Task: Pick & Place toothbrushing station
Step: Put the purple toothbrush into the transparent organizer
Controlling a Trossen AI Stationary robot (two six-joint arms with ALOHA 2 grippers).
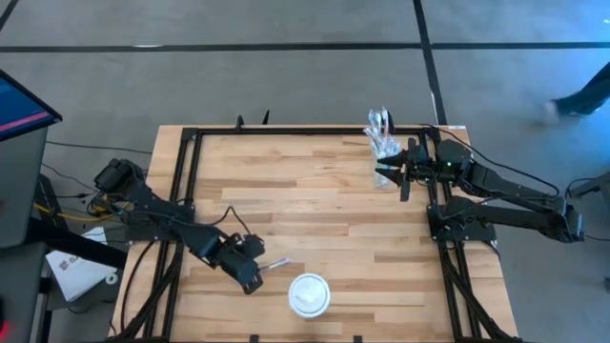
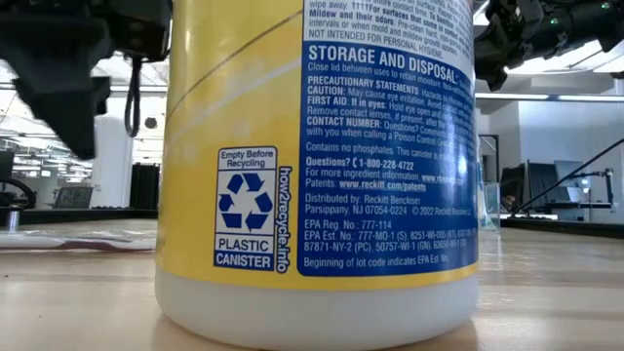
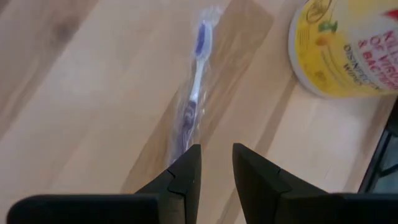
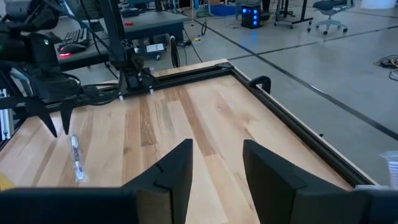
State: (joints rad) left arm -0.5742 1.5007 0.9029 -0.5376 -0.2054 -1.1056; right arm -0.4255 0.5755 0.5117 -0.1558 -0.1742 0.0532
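Toothbrush [image 3: 194, 87] on bare wood before open left fingers [image 3: 186, 171]; right fingers [image 4: 174, 168] open near table edge [image 4: 298, 134].

A light butcher-block wooden table [image 1: 315, 191] with a black frame is seen. On it lie a wrapped toothbrush [image 1: 275, 263], a yellow wipes canister [image 1: 310, 294] with white lid, and a clear tumbler [image 1: 382, 143] at the far right edge.

A light butcher-block wooden table [image 1: 315, 200] framed by black metal rails [image 1: 191, 181] holds a yellow plastic canister of disinfecting wipes with a white lid [image 1: 310, 294], standing upright near the front edge. Its blue label [image 2: 380, 146] fills the low view. Grey floor [image 1: 286, 76] surrounds the table.
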